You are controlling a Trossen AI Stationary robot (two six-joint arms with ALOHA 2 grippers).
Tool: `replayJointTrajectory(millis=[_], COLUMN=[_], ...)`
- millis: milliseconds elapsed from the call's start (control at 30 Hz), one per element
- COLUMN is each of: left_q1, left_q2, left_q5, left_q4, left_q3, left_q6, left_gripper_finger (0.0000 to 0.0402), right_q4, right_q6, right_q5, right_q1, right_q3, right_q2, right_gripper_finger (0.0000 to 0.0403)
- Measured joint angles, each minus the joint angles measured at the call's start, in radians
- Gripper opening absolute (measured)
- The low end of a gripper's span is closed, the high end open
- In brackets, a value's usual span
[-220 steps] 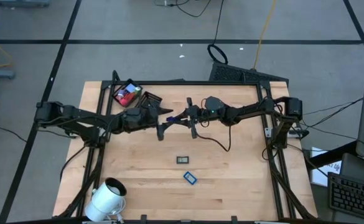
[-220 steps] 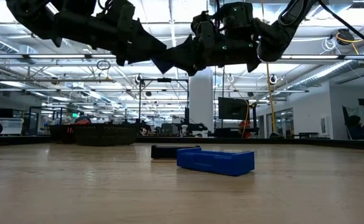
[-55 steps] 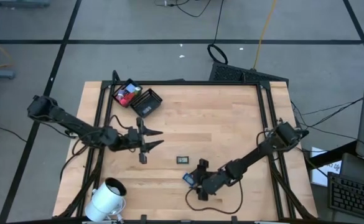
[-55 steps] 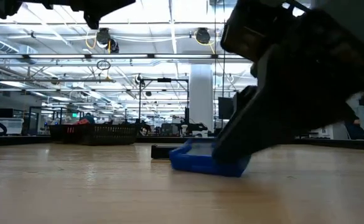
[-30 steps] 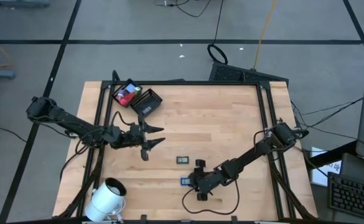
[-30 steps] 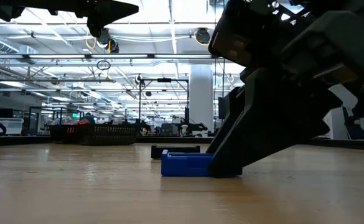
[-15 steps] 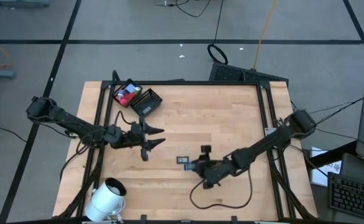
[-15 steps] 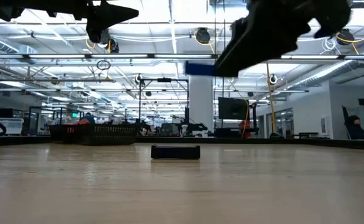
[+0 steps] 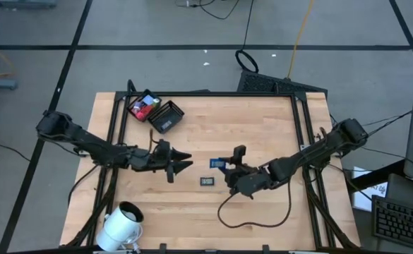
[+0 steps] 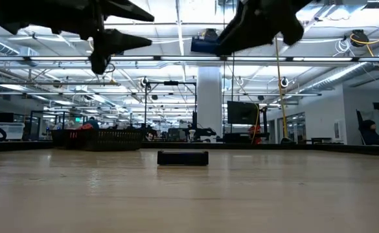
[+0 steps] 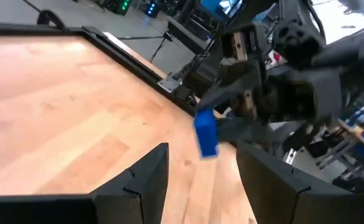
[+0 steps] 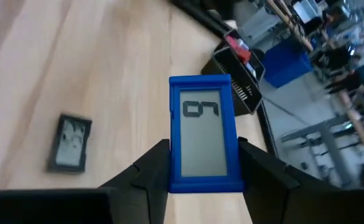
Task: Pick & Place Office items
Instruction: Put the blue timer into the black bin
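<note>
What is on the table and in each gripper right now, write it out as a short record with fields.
right gripper: shut on the blue item, held up off the table, its grey face with a dark marking toward the wrist camera
left gripper: open, empty, above the table to the left of the blue item
dark item: lying flat on the table, below the two grippers in the high view
black tray: far left corner, red pieces in one compartment
white cylinder: near left corner
</note>
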State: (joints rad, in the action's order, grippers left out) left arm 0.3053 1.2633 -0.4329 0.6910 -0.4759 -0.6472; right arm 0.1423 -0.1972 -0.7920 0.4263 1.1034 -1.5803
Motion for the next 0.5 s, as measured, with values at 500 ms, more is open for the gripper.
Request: replayJointTrajectory(millis=[500], left_q1=[-0.037], left_q2=[0.204], left_q5=[0.172], left_q4=[0.076], left_q3=[-0.104], left_q6=[0.021], left_gripper_finger=[0.0235], right_q4=[-0.211], right_q6=[-0.236], right_q5=[-0.045], right_q1=[-0.007], right_q3=[0.0], right_q2=[-0.072], right_gripper_finger=[0.015])
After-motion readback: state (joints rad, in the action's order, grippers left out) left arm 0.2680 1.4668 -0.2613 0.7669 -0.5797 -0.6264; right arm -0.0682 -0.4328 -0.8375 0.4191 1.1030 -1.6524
